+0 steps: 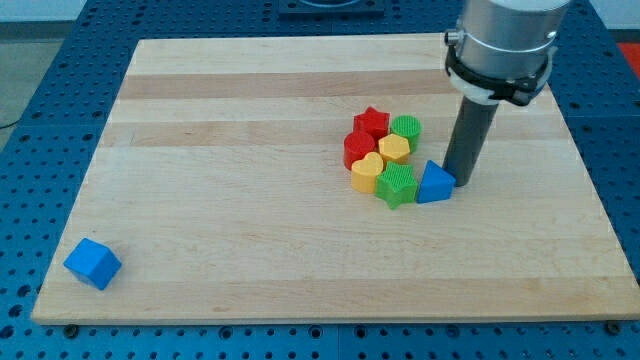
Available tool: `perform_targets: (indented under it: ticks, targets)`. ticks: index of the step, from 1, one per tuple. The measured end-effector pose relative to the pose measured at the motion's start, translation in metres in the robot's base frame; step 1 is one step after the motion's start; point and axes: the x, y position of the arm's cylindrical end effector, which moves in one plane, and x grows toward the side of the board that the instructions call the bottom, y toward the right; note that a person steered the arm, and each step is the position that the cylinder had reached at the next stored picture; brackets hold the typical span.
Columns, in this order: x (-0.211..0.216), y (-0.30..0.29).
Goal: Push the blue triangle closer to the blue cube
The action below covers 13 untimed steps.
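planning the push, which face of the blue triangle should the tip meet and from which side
Meet the blue triangle on its right-hand face, pushing toward the blue cube at the view's lower left. My tip already sits at that side. The green star touches its left, so it would probably be shoved along.

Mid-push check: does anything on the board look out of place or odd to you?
Only the blue cube stands out: it sits alone, near the board's bottom-left corner, far from the cluster. The blue triangle is hemmed by the green star on its left, with my tip touching its right. No damage visible.
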Motion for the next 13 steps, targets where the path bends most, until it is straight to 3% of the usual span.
perform_targets:
  ticks: [2, 7, 13]
  targets:
    - [0.003, -0.025]
    - [0.076, -0.028]
    - [0.072, -0.167]
